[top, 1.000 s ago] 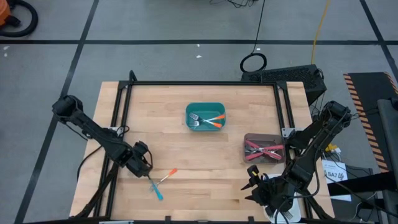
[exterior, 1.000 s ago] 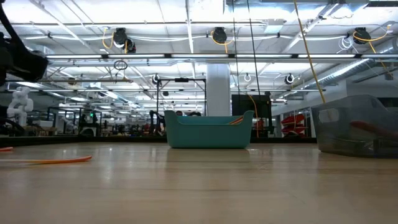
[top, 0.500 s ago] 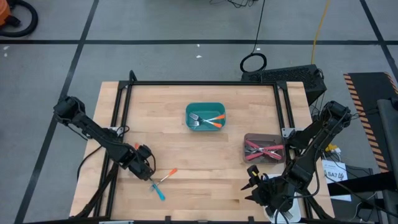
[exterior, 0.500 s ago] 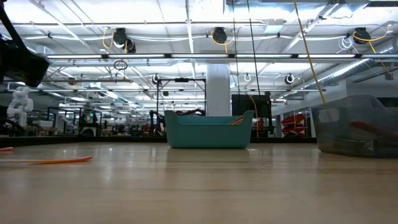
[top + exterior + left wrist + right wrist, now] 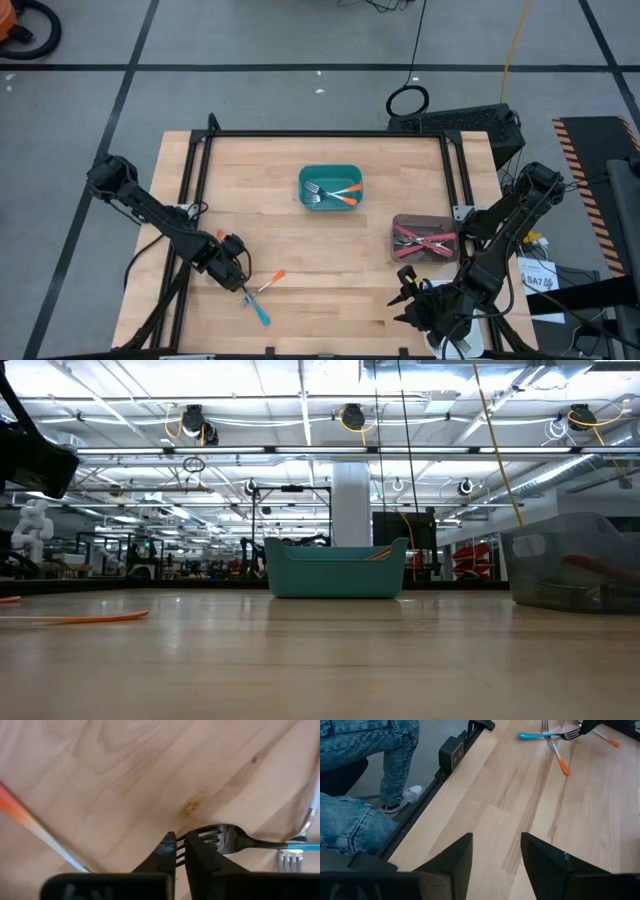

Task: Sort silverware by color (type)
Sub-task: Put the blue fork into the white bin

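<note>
Item one, the desk [image 5: 320, 250]: we record a light wooden top inside a black frame.

Item two, the left tool [image 5: 238, 277]: we find it low over the near-left part of the desk, its fingers [image 5: 165, 854] pinched together on the tines of the blue-handled fork [image 5: 235, 839]. That fork lies flat on the wood.

Item three, loose silverware: beside the held fork we note an orange-handled fork [image 5: 268, 283] crossing it on the desk. In the left wrist view the crossing fork's tines [image 5: 291, 861] show at the edge of the picture. The low view shows an orange handle [image 5: 90, 618] lying flat at the left.

Item four, the teal bin [image 5: 331, 188]: it stands mid-desk toward the far side and holds forks [image 5: 332, 192], at least one with an orange handle.

Item five, the grey bin [image 5: 425, 239]: it stands to the right and holds red-handled forks [image 5: 422, 240].

Item six, the right tool [image 5: 408, 297]: we log it parked at the near-right edge of the desk, fingers [image 5: 452, 855] spread apart and holding nothing.

Item seven, a person's jeans-clad legs [image 5: 365, 780] and a white shoe [image 5: 402, 797] beside the desk.
</note>
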You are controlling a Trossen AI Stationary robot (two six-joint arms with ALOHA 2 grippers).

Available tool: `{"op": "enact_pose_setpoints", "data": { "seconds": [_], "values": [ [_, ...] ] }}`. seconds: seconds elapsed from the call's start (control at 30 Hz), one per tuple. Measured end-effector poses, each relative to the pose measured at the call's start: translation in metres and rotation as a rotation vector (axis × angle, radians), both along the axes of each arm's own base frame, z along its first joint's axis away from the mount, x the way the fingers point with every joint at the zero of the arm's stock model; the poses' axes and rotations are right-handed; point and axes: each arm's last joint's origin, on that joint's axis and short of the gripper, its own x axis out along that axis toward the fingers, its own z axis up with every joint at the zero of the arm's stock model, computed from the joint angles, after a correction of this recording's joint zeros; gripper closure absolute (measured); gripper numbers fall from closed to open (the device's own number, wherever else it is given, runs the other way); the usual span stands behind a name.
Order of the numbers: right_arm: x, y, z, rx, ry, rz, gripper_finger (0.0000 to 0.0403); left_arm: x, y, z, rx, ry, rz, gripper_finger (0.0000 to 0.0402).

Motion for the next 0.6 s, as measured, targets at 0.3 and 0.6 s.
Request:
{"op": "enact_pose_setpoints", "data": {
  "seconds": [0.3,0.6],
  "values": [
    [0.0,0.0,0.0,-0.003,-0.003,0.004,0.0243,0.007,-0.008,0.004,0.054,-0.096,-0.063,0.0392],
    [0.003,-0.001,0.001,-0.013,-0.032,-0.028,0.0243,0.023,-0.026,0.051,0.19,-0.289,-0.147,0.0395]
  ]
}}
